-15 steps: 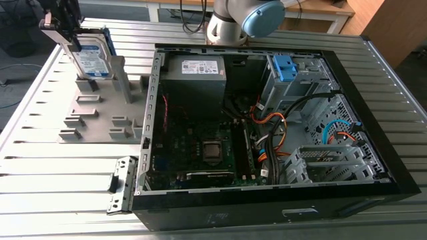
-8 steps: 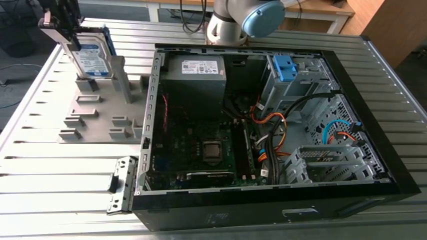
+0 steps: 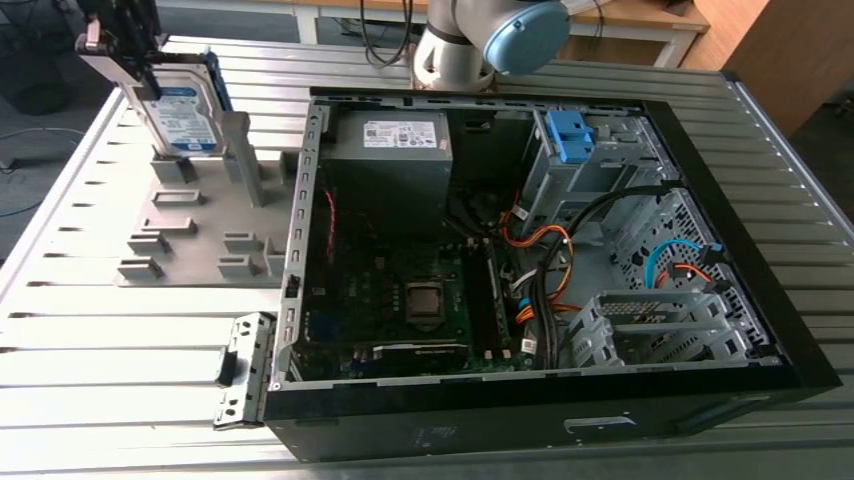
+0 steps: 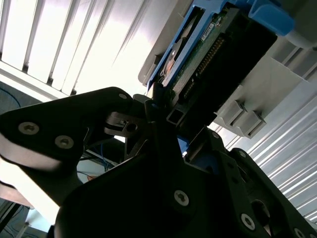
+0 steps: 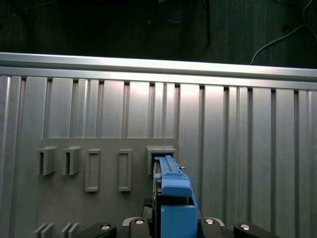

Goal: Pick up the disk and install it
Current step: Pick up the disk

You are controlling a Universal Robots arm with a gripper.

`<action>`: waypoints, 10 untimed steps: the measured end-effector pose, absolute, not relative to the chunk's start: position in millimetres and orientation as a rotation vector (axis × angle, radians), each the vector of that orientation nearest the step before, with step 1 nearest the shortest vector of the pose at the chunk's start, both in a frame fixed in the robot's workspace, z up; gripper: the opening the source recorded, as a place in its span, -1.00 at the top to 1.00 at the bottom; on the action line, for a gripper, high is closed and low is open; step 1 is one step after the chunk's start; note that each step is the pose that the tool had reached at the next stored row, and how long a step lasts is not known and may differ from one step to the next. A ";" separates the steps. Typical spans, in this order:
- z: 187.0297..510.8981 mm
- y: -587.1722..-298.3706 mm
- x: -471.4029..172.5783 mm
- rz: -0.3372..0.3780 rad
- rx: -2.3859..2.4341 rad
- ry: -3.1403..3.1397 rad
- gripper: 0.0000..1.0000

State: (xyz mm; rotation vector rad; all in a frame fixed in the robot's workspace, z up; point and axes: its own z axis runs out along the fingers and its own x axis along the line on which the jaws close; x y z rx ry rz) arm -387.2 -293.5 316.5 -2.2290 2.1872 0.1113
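One claw [image 3: 131, 55] clamps the upright disk [image 3: 184, 118] (by its top edge) over the grey rack [image 3: 187, 245].

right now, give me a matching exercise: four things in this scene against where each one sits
Things: 1 disk; 2 grey box; 3 bare blue bracket; 4 slotted grey plate.
Places: a in the drive cage of the case; b flat on the table beside the case; c upright, outside the case; d inside the case, white label on top.
Pairs: 1-c, 2-d, 3-a, 4-b.
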 end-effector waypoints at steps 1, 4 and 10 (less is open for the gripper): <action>316.8 -293.5 -387.2 0.111 -2.229 2.187 0.27; 317.8 -293.5 -387.2 0.111 -2.229 2.187 0.27; 319.9 -293.5 -387.2 0.111 -2.229 2.187 0.27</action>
